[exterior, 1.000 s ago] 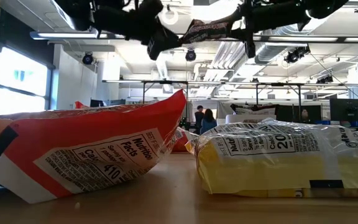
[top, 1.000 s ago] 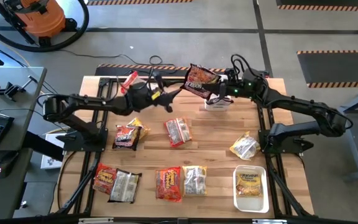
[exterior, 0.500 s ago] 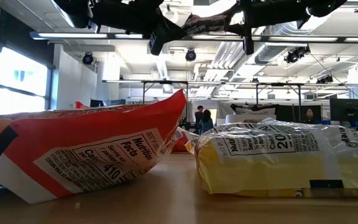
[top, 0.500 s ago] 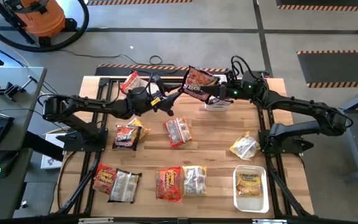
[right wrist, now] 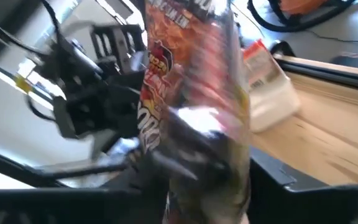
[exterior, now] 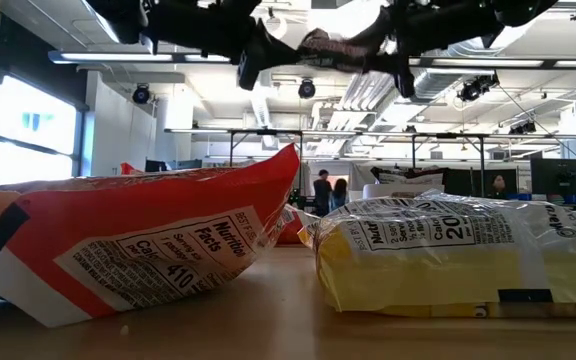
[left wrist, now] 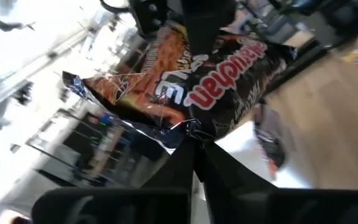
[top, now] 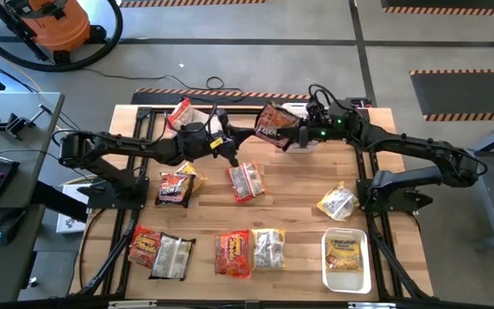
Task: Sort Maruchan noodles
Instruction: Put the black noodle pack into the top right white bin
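Open lab w/ ceiling pipes beyond; wooden table [top: 298, 184] ringed by dark frame rails. Mid-air handoff at the far centre. Left gripper [top: 234, 143], wide open a sec ago, now clamped shut on the near edge of the dark brown packet [top: 272, 125]; clear in left wrist view, fingertips pinching the crimped seam [left wrist: 191, 132]. Right gripper [top: 302, 133] at packet's other end, easing off vs before; whether it grips yet, cannot tell, right wrist view too blurred. Means, probably, packet passing left for sorting w/ the left-side packets.

Rest of the noodles on the table: brown packet [top: 175, 188] at left, red one [top: 232, 254] + pale one [top: 269, 248] at near edge, yellow one in white bin [top: 345, 258] near right. Bare wood under the handoff; far rail and second bin [top: 184, 112] close by, so little slack there.
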Action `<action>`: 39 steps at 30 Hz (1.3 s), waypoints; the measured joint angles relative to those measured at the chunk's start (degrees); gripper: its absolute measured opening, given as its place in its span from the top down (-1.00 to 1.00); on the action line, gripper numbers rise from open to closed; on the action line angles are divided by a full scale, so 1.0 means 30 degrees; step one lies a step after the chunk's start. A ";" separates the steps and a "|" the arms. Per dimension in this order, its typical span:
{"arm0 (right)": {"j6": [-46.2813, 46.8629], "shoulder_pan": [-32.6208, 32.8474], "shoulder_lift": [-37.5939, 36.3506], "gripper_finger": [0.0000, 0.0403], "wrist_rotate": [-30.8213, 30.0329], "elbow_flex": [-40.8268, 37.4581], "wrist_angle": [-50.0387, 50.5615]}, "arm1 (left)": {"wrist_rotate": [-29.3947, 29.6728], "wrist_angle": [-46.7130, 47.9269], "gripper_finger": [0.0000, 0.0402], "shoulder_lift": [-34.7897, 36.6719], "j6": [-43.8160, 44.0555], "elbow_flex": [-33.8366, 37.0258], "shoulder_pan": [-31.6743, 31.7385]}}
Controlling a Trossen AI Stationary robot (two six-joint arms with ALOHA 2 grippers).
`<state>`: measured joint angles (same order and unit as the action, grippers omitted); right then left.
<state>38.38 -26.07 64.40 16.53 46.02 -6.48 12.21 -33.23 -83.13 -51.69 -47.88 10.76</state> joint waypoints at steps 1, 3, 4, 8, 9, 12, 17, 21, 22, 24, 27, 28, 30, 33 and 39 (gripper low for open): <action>-0.0384 -0.0074 0.0000 0.15 -0.0007 0.0000 0.0423 | -0.0132 0.0431 0.99 0.0000 0.0482 0.0000 0.0000; -0.1161 -0.0251 0.0000 0.04 0.0000 0.0000 0.1395 | -0.0506 0.1290 0.99 0.0000 0.1589 0.0000 0.0015; -0.1598 -0.0395 0.0000 0.00 -0.0001 0.0000 0.1938 | -0.0714 0.1671 0.99 0.0000 0.2188 0.0000 0.0015; -0.3076 -0.1108 0.0000 -0.14 -0.0004 0.0000 0.3900 | -0.1338 0.3435 1.00 0.0000 0.4893 0.0000 0.0040; -0.3491 -0.1277 -0.0008 -0.16 -0.0020 0.0000 0.4293 | -0.1539 0.3953 1.00 0.0000 0.5716 0.0000 0.0089; -0.4902 -0.1611 -0.0254 -0.18 -0.0969 0.0000 0.5469 | -0.2321 0.5432 1.00 -0.0004 0.8370 0.0000 0.0331; -0.7092 -0.1592 -0.0883 -0.18 -0.3751 0.0000 0.7562 | -0.3269 0.7524 1.00 -0.0007 1.2211 0.0000 0.0997; -0.6970 -0.1071 -0.0974 -0.18 -0.4371 0.0000 0.8212 | -0.3999 0.9726 1.00 -0.0007 1.4531 -0.0435 0.2037; -0.6886 -0.0878 -0.0969 -0.18 -0.4365 0.0000 0.8225 | -0.4300 1.0322 1.00 -0.0007 1.4894 -0.0658 0.2358; -0.6873 -0.0385 -0.0969 -0.18 -0.4372 0.0000 0.8219 | -0.4894 1.1292 1.00 -0.0007 1.5439 -0.1107 0.2996; -0.6832 0.0253 -0.0969 -0.18 -0.4422 0.0000 0.8186 | -0.6181 1.3437 1.00 -0.0007 1.6396 -0.2055 0.4143; -0.6822 0.0435 -0.0969 -0.18 -0.4425 0.0000 0.8172 | -0.6740 1.4294 1.00 -0.0007 1.6725 -0.2467 0.4579; -0.6835 0.0744 -0.0969 -0.18 -0.4437 0.0000 0.8146 | -0.7720 1.5783 1.00 -0.0045 1.7338 -0.3219 0.5412; -0.6936 0.1079 -0.0963 -0.18 -0.4443 0.0000 0.8140 | -0.9227 1.8165 1.00 -0.0272 1.8108 -0.4262 0.6540; -0.6960 0.1417 -0.0798 -0.18 -0.4436 0.0015 0.7911 | -1.3678 2.1836 1.00 -0.1362 1.9175 -0.5763 0.8222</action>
<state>17.50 -21.82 62.01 3.23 46.06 17.25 -28.82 32.28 -87.22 5.84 -65.17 35.43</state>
